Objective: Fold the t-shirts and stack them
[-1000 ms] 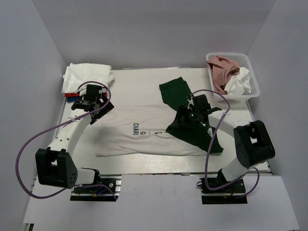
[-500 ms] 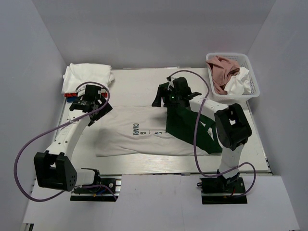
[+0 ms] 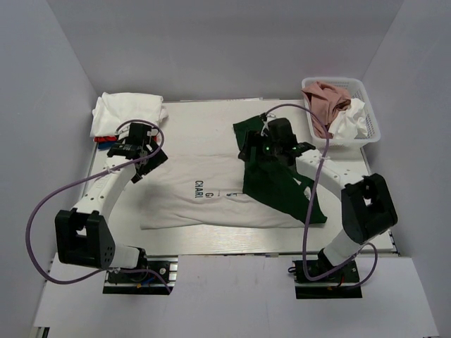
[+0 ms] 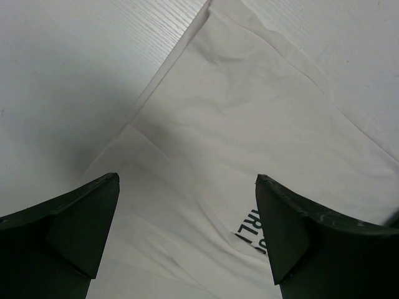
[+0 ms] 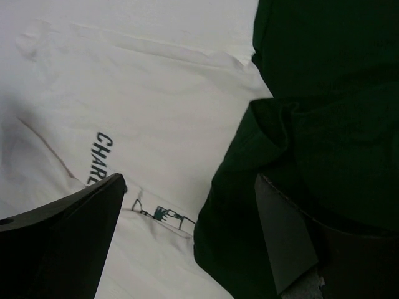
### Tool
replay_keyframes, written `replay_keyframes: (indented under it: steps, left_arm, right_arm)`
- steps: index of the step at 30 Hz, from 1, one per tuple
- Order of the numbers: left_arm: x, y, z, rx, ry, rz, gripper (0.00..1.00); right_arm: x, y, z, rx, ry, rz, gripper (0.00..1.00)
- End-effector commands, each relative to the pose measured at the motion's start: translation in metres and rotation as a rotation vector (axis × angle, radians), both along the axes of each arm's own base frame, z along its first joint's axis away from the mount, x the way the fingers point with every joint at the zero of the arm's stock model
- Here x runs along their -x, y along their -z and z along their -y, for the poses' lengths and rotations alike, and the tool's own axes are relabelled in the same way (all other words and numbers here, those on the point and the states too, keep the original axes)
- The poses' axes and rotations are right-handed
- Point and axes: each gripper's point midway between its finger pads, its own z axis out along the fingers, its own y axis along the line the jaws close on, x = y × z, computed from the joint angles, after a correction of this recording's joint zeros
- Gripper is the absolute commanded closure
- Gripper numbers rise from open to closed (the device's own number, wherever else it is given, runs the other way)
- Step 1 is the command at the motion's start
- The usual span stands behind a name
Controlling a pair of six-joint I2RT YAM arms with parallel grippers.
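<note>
An off-white t-shirt with dark lettering [image 3: 204, 193] lies spread flat mid-table. A dark green t-shirt [image 3: 282, 186] lies crumpled across its right part. My left gripper [image 3: 152, 160] hangs open over the printed shirt's upper left edge; in the left wrist view the gripper [image 4: 187, 180] has only off-white cloth [image 4: 249, 124] between its fingers. My right gripper [image 3: 255, 153] hovers open at the green shirt's left edge; in the right wrist view the gripper [image 5: 190, 180] straddles the border of green cloth [image 5: 324, 124] and printed cloth [image 5: 156, 93]. Neither holds anything.
A folded white shirt [image 3: 127, 113] tops a stack at the far left, with red and blue edges [image 3: 106, 139] showing beneath. A white lattice basket [image 3: 371, 113] at the far right holds a pink shirt [image 3: 324, 98] and a white one [image 3: 350, 123].
My right gripper swung from the green shirt's middle up to its far left end, then came back a little to the right. The left arm barely shifted. Both stayed open.
</note>
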Motion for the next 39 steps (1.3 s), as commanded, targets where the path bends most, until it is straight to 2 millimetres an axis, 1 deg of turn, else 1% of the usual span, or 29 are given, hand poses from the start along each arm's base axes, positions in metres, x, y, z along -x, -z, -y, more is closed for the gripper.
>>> replay_keyframes:
  steps: [1, 2, 4, 5, 7, 8, 9, 10, 12, 15, 17, 19, 21, 22, 23, 24, 26, 27, 28, 29, 30, 31, 32, 33, 34, 36, 37, 38, 39]
  left_arm:
    - [-0.004, 0.005, 0.004, 0.019, 0.004, -0.003, 0.00]
    - [-0.004, 0.008, 0.004, 0.017, 0.004, -0.015, 0.00]
    - [-0.002, 0.012, 0.003, 0.014, 0.004, -0.035, 0.00]
    - [-0.002, 0.010, 0.003, 0.014, 0.004, -0.035, 0.00]
    - [0.000, 0.011, 0.001, 0.005, -0.001, -0.043, 0.00]
    - [0.003, 0.015, 0.001, 0.003, -0.001, -0.055, 0.00]
    - [0.000, 0.010, 0.000, -0.001, -0.006, -0.030, 0.00]
    - [0.000, 0.012, 0.000, -0.001, -0.006, -0.028, 0.00]
    - [0.002, 0.016, -0.004, -0.016, -0.024, -0.034, 0.00]
    - [0.002, 0.019, -0.008, -0.035, -0.035, -0.043, 0.00]
    - [0.000, 0.026, -0.007, -0.038, -0.035, -0.061, 0.00]
    - [-0.013, 0.022, -0.011, -0.044, -0.050, -0.037, 0.00]
    - [-0.022, 0.028, -0.013, -0.067, -0.062, -0.052, 0.00]
    - [-0.031, 0.023, -0.017, -0.070, -0.066, -0.040, 0.00]
    - [-0.035, 0.024, -0.016, -0.070, -0.065, -0.045, 0.00]
    - [-0.046, 0.027, -0.019, -0.075, -0.067, -0.046, 0.00]
    - [-0.053, 0.034, -0.022, -0.084, -0.065, -0.061, 0.00]
    - [-0.061, 0.033, -0.026, -0.082, -0.079, -0.048, 0.00]
    - [-0.064, 0.046, -0.026, -0.086, -0.078, -0.081, 0.00]
    - [-0.069, 0.050, -0.029, -0.080, -0.077, -0.087, 0.00]
    - [-0.078, 0.049, -0.032, -0.079, -0.086, -0.081, 0.00]
    - [-0.081, 0.053, -0.030, -0.072, -0.081, -0.091, 0.00]
    - [-0.084, 0.067, -0.027, -0.064, -0.073, -0.125, 0.00]
    - [-0.092, 0.068, -0.027, -0.063, -0.073, -0.115, 0.00]
    - [-0.096, 0.072, -0.025, -0.060, -0.060, -0.118, 0.00]
    - [-0.104, 0.085, -0.022, -0.051, -0.053, -0.144, 0.05]
    - [-0.106, 0.089, -0.020, -0.048, -0.041, -0.153, 0.08]
    - [-0.112, 0.089, -0.020, -0.051, -0.033, -0.144, 0.15]
    - [-0.114, 0.091, -0.020, -0.052, -0.033, -0.149, 0.19]
  right_arm:
    - [0.015, 0.051, 0.013, 0.099, 0.004, -0.121, 0.10]
    - [0.013, 0.051, 0.010, 0.096, -0.001, -0.127, 0.10]
    - [0.009, 0.063, 0.002, 0.095, -0.001, -0.172, 0.10]
    - [0.005, 0.061, -0.005, 0.063, -0.014, -0.163, 0.10]
    - [0.000, 0.076, -0.017, 0.040, -0.041, -0.183, 0.10]
    - [-0.007, 0.069, -0.028, -0.001, -0.069, -0.150, 0.10]
    - [-0.012, 0.072, -0.033, -0.019, -0.068, -0.159, 0.10]
    - [-0.026, 0.053, -0.045, -0.055, -0.080, -0.117, 0.10]
    - [-0.033, 0.052, -0.050, -0.060, -0.078, -0.117, 0.10]
    - [-0.044, 0.026, -0.055, -0.086, -0.080, -0.056, 0.10]
    - [-0.051, 0.021, -0.048, -0.061, -0.047, -0.038, 0.10]
    - [-0.054, 0.023, -0.036, -0.005, -0.007, -0.033, 0.10]
    - [-0.064, 0.019, -0.024, 0.034, 0.034, 0.001, 0.10]
    - [-0.065, 0.020, -0.022, 0.048, 0.038, 0.002, 0.10]
    - [-0.075, 0.012, -0.019, 0.050, 0.056, 0.017, 0.10]
    - [-0.084, 0.012, -0.011, 0.080, 0.093, 0.029, 0.10]
    - [-0.099, 0.019, 0.007, 0.161, 0.149, 0.021, 0.10]
    - [-0.112, 0.006, 0.011, 0.175, 0.181, 0.055, 0.10]
    - [-0.125, 0.003, 0.019, 0.189, 0.207, 0.066, 0.10]
    - [-0.132, 0.009, 0.024, 0.235, 0.214, 0.081, 0.10]
    - [-0.145, -0.009, 0.025, 0.232, 0.231, 0.129, 0.10]
    - [-0.153, -0.005, 0.034, 0.247, 0.246, 0.124, 0.10]
    - [-0.157, -0.002, 0.035, 0.279, 0.225, 0.134, 0.10]
    - [-0.167, -0.017, 0.040, 0.280, 0.244, 0.172, 0.10]
    - [-0.172, -0.014, 0.045, 0.309, 0.240, 0.184, 0.10]
    - [-0.185, -0.013, 0.052, 0.336, 0.249, 0.221, 0.10]
    - [-0.192, -0.004, 0.056, 0.354, 0.260, 0.217, 0.10]
    - [-0.198, -0.009, 0.057, 0.349, 0.263, 0.230, 0.10]
    - [-0.200, -0.006, 0.056, 0.356, 0.244, 0.232, 0.10]
